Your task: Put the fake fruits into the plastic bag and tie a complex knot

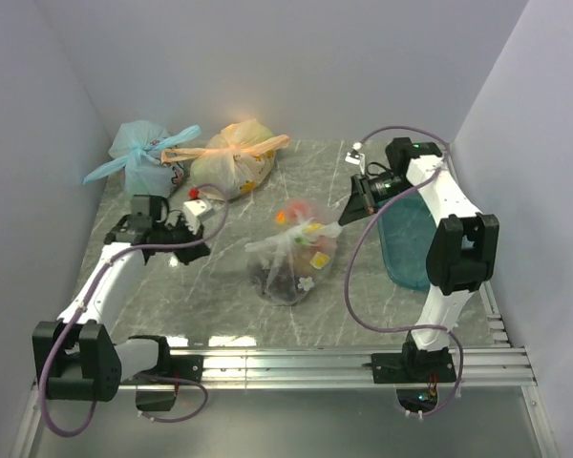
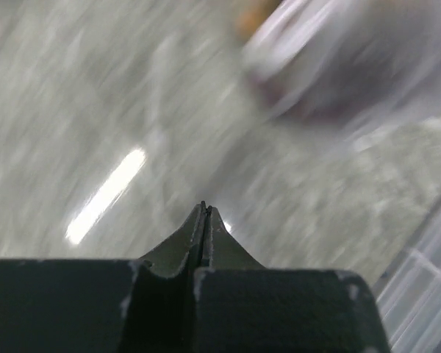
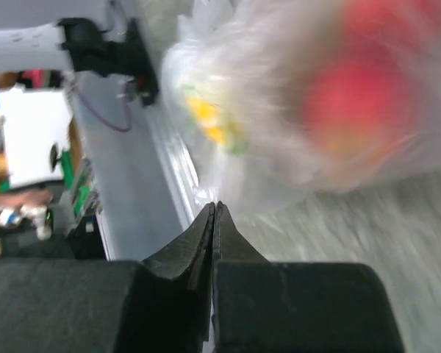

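Left tool (image 2: 206,209): fully closed, holding nothing, above the worktop (image 1: 220,305). Right tool (image 3: 214,206): closed on a drawn-out strand of the plastic bag (image 1: 288,272). The bag lies mid-worktop between both arms, fake fruits (image 1: 312,231) inside.

Top view is lit evenly & softly from above, w/ faint shadows under the arms and a glare patch on the table (image 1: 186,341) at the near edge. Left wrist view is smeared by motion blur w/ a bright glare streak; only the fingers (image 2: 180,248) are kept sharp. In right wrist view the bag (image 3: 279,162) is left out of focus, fruits (image 3: 353,95) reduced to colour blobs.
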`<state>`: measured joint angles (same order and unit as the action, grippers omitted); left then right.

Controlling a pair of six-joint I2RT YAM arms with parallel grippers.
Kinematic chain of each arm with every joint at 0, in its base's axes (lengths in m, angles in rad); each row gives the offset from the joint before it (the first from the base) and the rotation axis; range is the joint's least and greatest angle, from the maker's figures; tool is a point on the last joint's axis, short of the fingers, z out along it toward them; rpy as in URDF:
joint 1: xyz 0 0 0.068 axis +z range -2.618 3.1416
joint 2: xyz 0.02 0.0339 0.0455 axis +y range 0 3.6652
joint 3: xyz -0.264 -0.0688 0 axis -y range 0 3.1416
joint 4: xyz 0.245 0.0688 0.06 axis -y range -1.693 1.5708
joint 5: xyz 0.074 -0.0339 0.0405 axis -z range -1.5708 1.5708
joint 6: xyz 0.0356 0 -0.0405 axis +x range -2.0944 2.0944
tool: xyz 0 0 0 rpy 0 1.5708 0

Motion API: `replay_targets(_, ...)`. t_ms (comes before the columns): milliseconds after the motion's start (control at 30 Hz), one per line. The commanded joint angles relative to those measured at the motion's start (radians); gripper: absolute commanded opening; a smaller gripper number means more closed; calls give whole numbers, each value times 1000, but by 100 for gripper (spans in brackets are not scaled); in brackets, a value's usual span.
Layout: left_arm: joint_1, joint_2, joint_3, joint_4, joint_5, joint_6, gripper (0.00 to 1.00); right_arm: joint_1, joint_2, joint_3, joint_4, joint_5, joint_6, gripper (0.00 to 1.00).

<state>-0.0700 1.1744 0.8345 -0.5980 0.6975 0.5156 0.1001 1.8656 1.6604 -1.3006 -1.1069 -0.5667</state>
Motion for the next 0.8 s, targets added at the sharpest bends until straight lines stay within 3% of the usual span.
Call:
replay_targets(0, 140, -10, 37, -169, -81, 124, 0, -132, -115, -68, 82, 203, 47, 0)
replay_targets(100, 206, -28, 51, -207, -72, 174, 0, -158, -135, -102, 83, 255, 18, 0)
replay_targets(267, 185, -41, 60, -174, 31, 170, 3, -80, -135, -117, 55, 193, -30, 0)
replay_targets(300, 173, -27, 89, -174, 74, 167, 11, -65, -123, -104, 23, 176, -38, 0)
replay_targets(333, 135, 6, 109, -177, 92, 164, 30, -44, -106, -97, 17, 156, -41, 0)
replay_targets(433, 28, 57, 170, -117, 116, 111, 50, -39, -114, -103, 60, 166, -4, 0)
replay_targets(567, -146, 134, 213, 94, 54, 77, 60, -42, -111, -102, 55, 212, -10, 0)
replay_targets(667, -253, 246, 258, 130, 22, 124, 63, -42, -118, -111, 54, 226, -13, 0)
replay_targets(700, -273, 275, 291, 138, 20, 156, 73, -40, -124, -116, 55, 231, -10, 0)
replay_targets(767, -324, 344, 319, 168, 7, 179, 74, -40, -126, -116, 55, 231, -6, 0)
